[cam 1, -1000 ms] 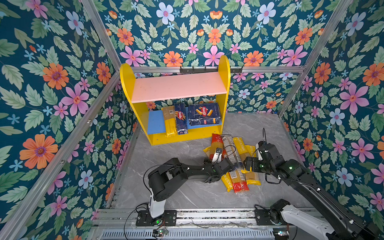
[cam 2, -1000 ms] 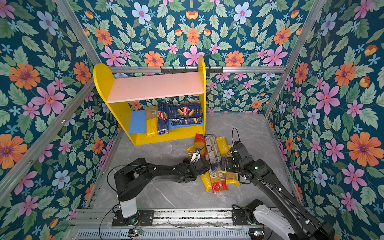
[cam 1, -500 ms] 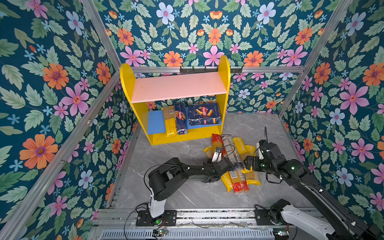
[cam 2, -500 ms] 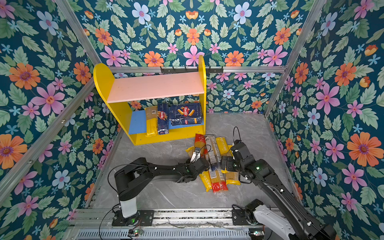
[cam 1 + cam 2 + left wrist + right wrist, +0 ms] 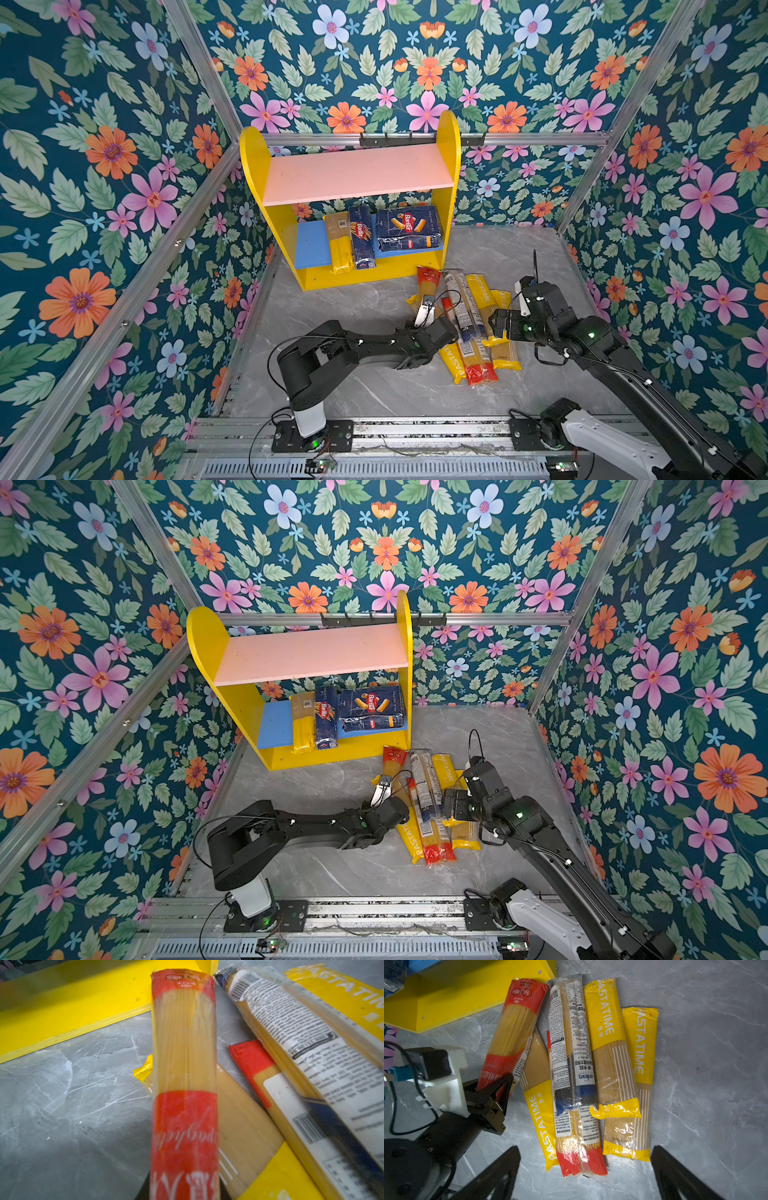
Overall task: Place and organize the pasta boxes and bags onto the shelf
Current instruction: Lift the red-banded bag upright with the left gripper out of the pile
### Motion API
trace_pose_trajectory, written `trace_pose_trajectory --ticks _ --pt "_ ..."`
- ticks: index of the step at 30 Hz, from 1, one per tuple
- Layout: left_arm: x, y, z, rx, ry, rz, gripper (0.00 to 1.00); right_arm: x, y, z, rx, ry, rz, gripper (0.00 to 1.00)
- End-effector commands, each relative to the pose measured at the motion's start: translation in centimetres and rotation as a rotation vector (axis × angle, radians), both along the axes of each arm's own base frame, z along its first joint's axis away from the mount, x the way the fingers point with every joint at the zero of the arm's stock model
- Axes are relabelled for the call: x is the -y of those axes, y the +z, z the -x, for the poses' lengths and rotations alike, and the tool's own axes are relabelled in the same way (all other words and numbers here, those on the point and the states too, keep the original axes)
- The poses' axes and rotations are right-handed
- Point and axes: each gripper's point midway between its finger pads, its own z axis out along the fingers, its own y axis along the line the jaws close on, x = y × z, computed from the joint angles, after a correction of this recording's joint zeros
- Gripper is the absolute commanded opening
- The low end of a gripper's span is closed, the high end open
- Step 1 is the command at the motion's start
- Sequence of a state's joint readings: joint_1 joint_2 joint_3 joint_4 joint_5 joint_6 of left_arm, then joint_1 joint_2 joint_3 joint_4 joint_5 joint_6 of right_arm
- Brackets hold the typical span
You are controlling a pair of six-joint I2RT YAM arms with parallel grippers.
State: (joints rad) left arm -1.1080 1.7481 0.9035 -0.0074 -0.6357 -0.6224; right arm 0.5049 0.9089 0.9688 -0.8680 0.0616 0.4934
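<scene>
your left pincer [image 5: 500, 1086] is clamped on the near end of the red-and-clear bag [image 5: 184, 1043], which lies along the 9 o'clock edge of the pile of bags [image 5: 571, 1064] on the worktop [image 5: 353, 316]. its far end points to 12, at the shelf [image 5: 357, 178]. your right pincer [image 5: 585, 1147] hangs wide open over the pile. the wide box [image 5: 408, 227], narrow box [image 5: 362, 237] and one yellow bag [image 5: 338, 245] sit on the blue lower board [image 5: 309, 245].
</scene>
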Motion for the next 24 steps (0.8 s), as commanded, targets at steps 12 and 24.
trace_pose_trajectory --ticks 12,24 --pt "-3.7 1.3 4.8 -0.076 -0.068 0.025 0.0 -0.8 1.2 -1.0 0.008 0.012 -0.013 0.99" --pt "-6.0 9.2 8.2 -0.036 -0.148 0.154 0.0 -1.9 2.9 -1.7 0.031 0.034 -0.054 0.99"
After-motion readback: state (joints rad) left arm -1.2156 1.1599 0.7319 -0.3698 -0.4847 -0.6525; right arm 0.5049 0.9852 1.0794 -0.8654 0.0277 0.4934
